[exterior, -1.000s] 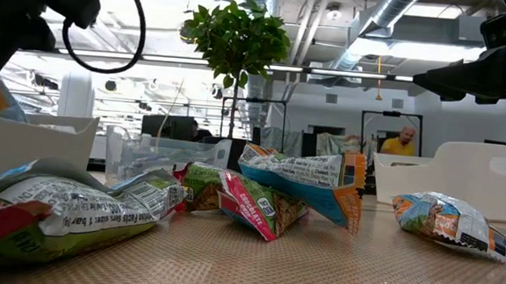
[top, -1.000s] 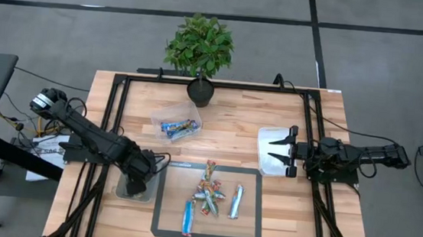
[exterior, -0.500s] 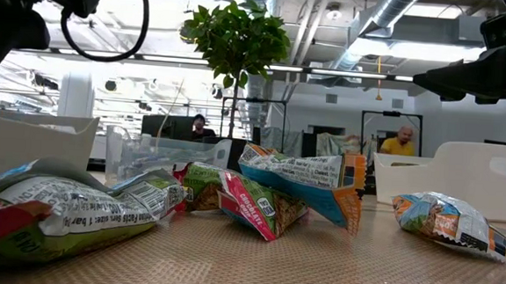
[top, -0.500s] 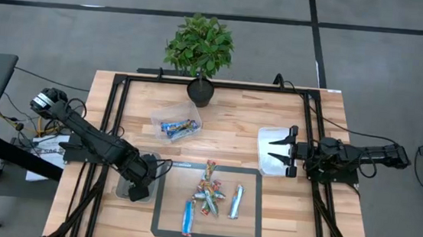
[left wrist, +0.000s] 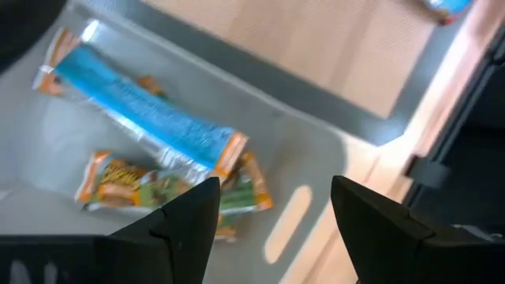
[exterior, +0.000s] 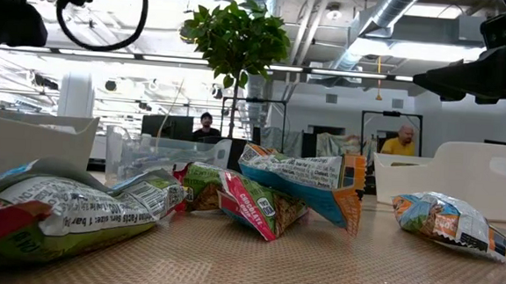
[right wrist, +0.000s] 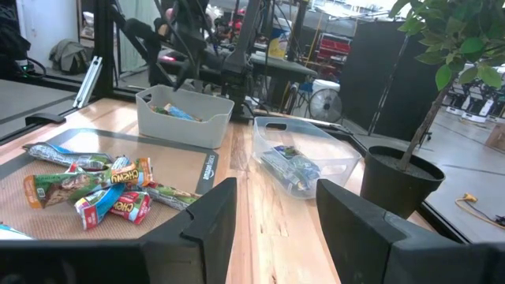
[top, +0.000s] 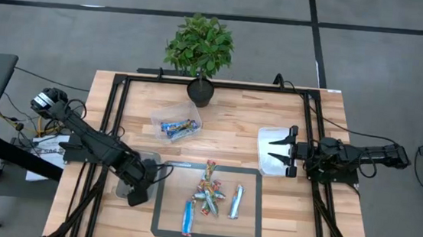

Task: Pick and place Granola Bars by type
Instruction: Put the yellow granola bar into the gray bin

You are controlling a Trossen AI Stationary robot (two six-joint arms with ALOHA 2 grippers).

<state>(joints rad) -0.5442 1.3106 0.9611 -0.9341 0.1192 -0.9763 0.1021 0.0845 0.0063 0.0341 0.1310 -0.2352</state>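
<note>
The Granola Bars [top: 210, 194] lie mostly in a loose heap on the dark-framed mat [top: 164, 226] at the near middle of the table [top: 234, 120], with two blue ones at the heap's edges. More bars [left wrist: 150, 126] rest inside the bin [left wrist: 308, 213] at the near left, a blue one over green-orange ones. Another clear bin [top: 175, 124], farther back near the potted plant [top: 199, 52], holds blue bars. The left gripper [left wrist: 272, 225] hangs over the near-left bin with its fingers spread apart, holding nothing. The right gripper [top: 274, 152] waits over the white bin [top: 265, 161] at the right, fingers apart and empty
</note>
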